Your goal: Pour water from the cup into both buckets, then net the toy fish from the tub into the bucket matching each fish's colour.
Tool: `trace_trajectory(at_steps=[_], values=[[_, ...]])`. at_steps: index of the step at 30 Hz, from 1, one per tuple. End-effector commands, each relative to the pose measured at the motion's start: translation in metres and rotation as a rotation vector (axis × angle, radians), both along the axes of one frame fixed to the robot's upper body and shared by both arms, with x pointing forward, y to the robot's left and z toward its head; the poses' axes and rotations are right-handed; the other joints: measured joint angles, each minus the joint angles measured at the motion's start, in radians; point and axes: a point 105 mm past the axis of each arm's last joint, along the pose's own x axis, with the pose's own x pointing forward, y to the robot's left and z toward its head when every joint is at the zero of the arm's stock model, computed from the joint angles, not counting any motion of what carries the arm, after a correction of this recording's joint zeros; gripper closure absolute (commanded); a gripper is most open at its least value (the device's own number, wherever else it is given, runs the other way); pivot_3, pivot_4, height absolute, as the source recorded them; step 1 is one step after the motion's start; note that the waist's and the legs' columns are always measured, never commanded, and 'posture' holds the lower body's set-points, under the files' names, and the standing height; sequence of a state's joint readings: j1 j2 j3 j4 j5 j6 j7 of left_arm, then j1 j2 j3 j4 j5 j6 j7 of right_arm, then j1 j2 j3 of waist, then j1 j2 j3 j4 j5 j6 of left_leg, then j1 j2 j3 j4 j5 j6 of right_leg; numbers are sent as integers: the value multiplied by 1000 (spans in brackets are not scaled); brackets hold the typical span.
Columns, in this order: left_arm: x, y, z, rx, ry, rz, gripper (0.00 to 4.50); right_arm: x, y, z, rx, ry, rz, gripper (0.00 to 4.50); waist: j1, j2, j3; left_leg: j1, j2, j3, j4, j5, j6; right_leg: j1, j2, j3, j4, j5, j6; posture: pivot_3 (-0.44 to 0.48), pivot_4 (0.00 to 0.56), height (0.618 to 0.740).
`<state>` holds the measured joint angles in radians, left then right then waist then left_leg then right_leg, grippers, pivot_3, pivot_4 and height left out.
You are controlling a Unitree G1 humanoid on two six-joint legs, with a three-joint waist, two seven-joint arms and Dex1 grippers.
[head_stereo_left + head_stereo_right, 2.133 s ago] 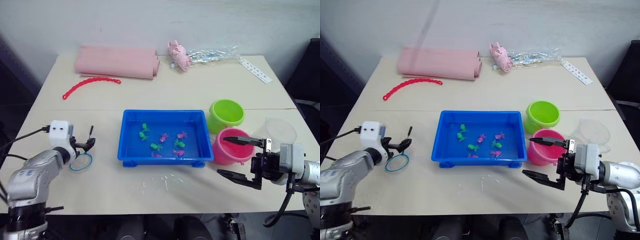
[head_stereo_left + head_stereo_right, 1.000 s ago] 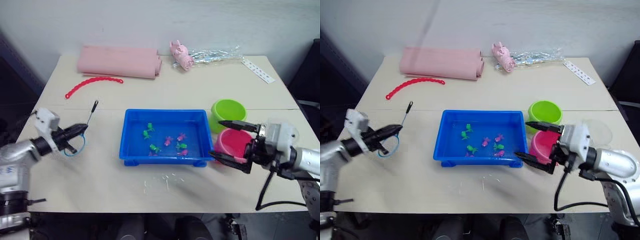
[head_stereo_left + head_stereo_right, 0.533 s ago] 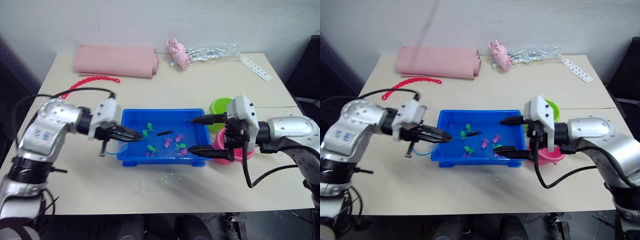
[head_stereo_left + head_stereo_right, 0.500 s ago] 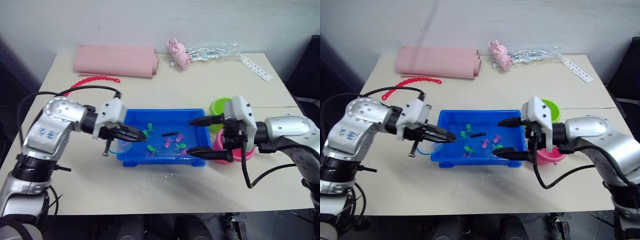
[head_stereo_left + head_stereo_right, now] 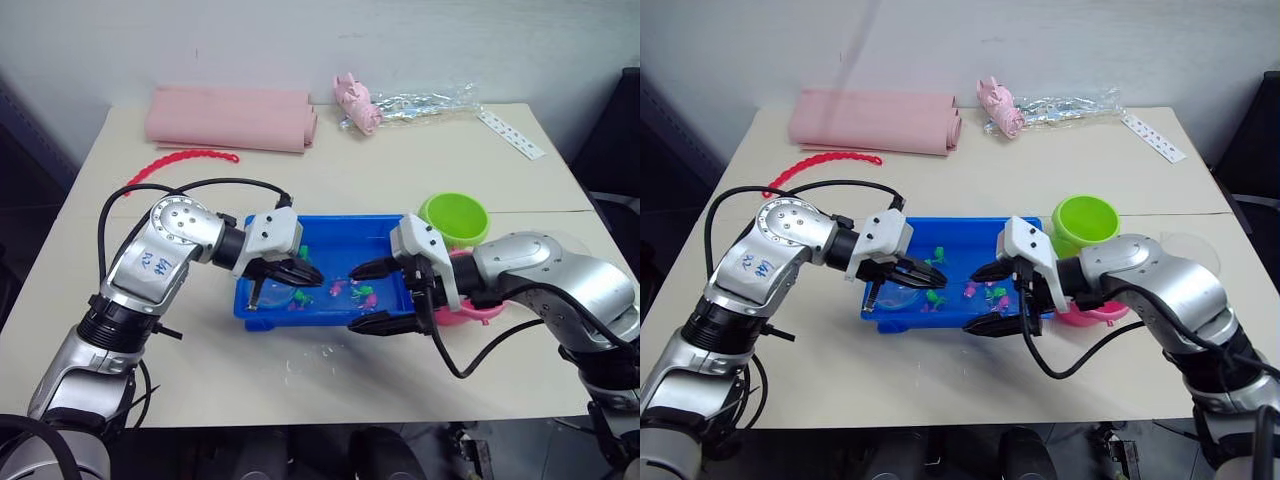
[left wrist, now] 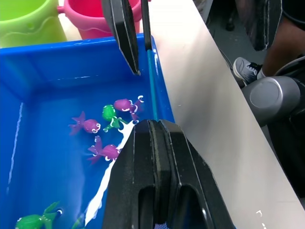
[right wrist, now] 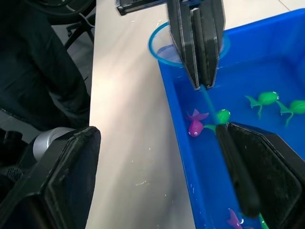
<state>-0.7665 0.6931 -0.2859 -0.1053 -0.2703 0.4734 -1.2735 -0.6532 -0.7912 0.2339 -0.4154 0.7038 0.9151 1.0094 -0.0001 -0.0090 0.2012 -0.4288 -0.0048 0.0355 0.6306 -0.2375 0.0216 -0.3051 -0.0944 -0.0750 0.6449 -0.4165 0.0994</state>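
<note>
Blue tub (image 5: 400, 228), both our arms reaching in.
Our left gripper (image 5: 930, 275) pinches the net (image 7: 167, 48); our right gripper (image 5: 366, 296) gapes wide.

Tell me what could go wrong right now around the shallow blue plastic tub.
1. The open right gripper straddles the net's handle above the shallow blue plastic tub; closing or pulling could drag it askew.
2. The left gripper, shut on the small blue-rimmed net, sits close opposite; they might collide.

Both claws crowd the tub (image 5: 322, 225)

Left claw (image 5: 312, 276) and right claw (image 5: 362, 296) meet over its near half; the tabletop (image 5: 320, 375) in front lies bare.
</note>
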Motion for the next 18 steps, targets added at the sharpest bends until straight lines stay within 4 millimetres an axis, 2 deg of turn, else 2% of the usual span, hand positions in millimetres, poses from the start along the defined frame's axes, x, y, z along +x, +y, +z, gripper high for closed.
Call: trace_trajectory(at_steps=[1,7,8,10,14,17,18], values=[[-7,-5,6,-8,-11,-27,4455,1,3,9,27,-43,-6,0,0,0,0,0,0,0,0,0,0,0,0,0,0,0,0,0,150,740],[-7,-6,6,-15,7,-9,4455,6,7,11,67,-55,-41,0,0,0,0,0,0,0,0,0,0,0,0,0,0,0,0,0,150,740],[-6,-5,6,-15,5,-1,4491,7,8,12,75,-65,-41,257,0,0,0,0,0,0,0,0,0,0,0,0,0,0,0,0,150,740],[-4,-3,5,-14,6,10,4500,9,9,14,92,-76,-47,804,0,0,0,0,0,0,0,0,0,0,0,0,0,0,0,0,150,740],[-3,-2,5,-19,8,20,4500,14,9,17,114,-94,-56,2752,0,0,0,0,0,0,0,0,0,0,0,0,1,0,0,0,150,740],[-2,-1,5,-26,8,28,4500,15,6,18,124,-97,-62,4383,0,0,0,0,0,0,0,0,0,0,0,0,1,0,0,0,150,740],[-2,-1,5,-30,8,31,4500,16,5,17,124,-98,-64,4487,0,0,0,0,0,0,0,0,0,0,0,0,1,0,0,0,150,740]])
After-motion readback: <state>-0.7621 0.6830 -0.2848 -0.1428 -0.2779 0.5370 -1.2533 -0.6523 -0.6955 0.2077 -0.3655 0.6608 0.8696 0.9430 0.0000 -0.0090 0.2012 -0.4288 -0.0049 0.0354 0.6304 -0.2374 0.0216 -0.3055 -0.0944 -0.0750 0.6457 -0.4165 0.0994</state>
